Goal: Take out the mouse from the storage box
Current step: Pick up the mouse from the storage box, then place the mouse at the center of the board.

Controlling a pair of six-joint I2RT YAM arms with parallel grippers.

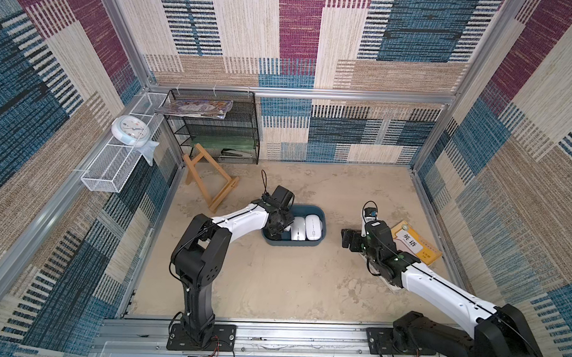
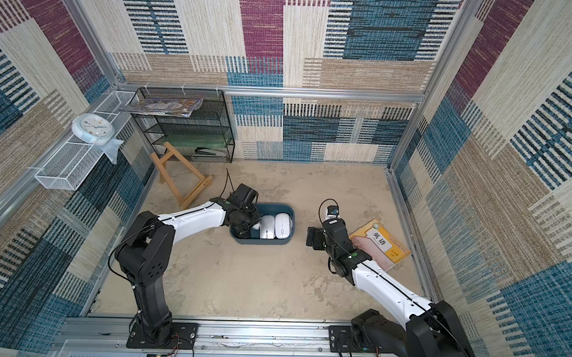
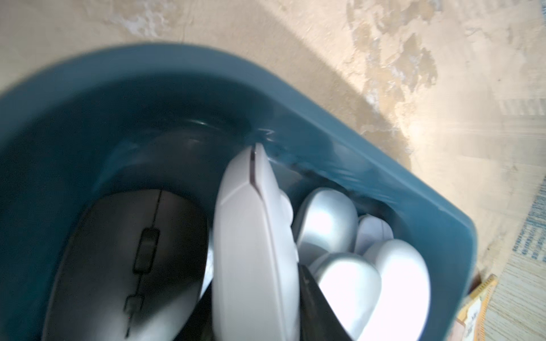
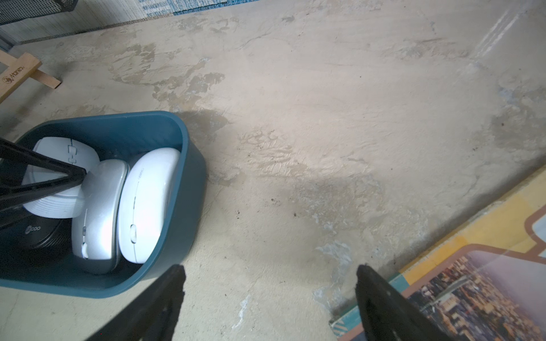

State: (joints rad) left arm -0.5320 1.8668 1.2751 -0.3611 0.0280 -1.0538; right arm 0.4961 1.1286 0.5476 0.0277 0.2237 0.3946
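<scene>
In both top views one teal storage box [image 1: 294, 243] [image 2: 261, 241] sits near the middle of the tabletop [image 1: 289, 287]. The left gripper [image 1: 275, 231] reaches down into the box's left end. Two pale mice lie side by side in the rest of the box: one silver mouse [image 1: 298, 233] and, right of it, a second white mouse [image 1: 313, 226]. The right gripper [image 1: 346, 239] hovers to the right of the box, apart from it, with one book [image 1: 415, 243] lying behind it. One wooden easel [image 1: 210, 182] and one black rack [image 1: 213, 128] stand at the back.

In the left wrist view one black mouse [image 3: 127, 259] lies flat in the box. Beside it one white mouse [image 3: 254, 251] stands tilted on its edge, inside the box, clamped between the left gripper's dark fingers [image 3: 313, 295]. The pale mice beyond are too blurred to count.

The right wrist view shows four mice in the box [image 4: 192, 206]: the clamped white mouse [image 4: 65, 177], the black one [image 4: 38, 233], the silver one [image 4: 97, 212] and the second white one [image 4: 147, 203]. The right gripper's [image 4: 269, 271] fingers stand wide apart over bare tabletop, holding nothing.
</scene>
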